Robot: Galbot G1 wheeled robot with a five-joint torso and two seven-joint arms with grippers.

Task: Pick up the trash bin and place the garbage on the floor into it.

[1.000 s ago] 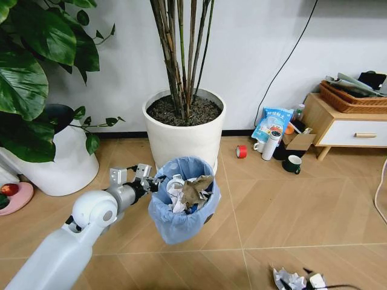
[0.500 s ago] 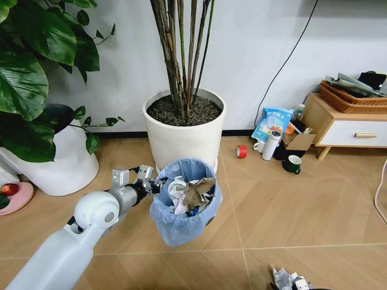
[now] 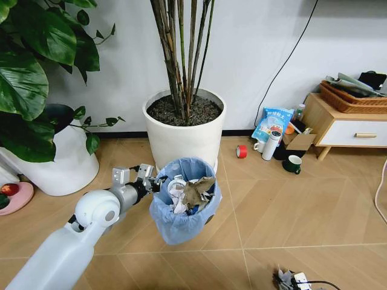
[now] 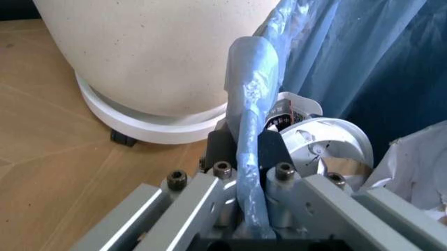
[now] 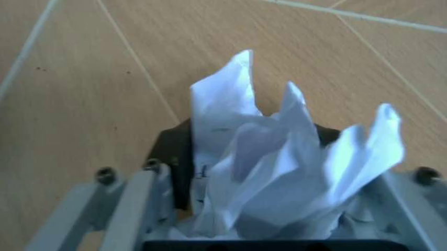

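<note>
Left gripper (image 3: 156, 179) clamped on blue-bagged rim of trash bin (image 3: 184, 214), bin held above wood-look floor (image 3: 284, 205) in front of white plant pot (image 3: 183, 136); left wrist view shows rim (image 4: 250, 130) pinched between fingers. Bin holds white paper wads, brown scrap, round white lid. Right gripper (image 5: 269, 172) closing on crumpled white paper wad (image 5: 279, 178) just above floor, at lower right in head view (image 3: 289, 280)
</note>
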